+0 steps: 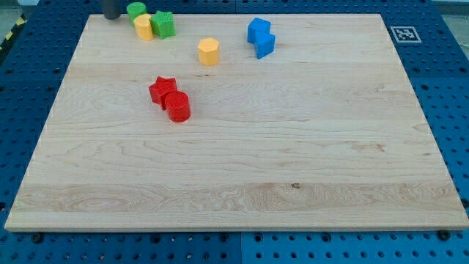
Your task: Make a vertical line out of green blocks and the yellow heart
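A green round block sits at the view's top left edge of the wooden board. Just below it, touching, is a yellow block that looks like the heart. A green star-like block touches that yellow block on its right. These three form a tight cluster. My tip is at the board's top edge, just left of the green round block; only the rod's lower end shows.
A second yellow block, hexagon-like, lies right of the cluster. Two blue blocks touch each other further right. A red star and a red cylinder touch, below the cluster.
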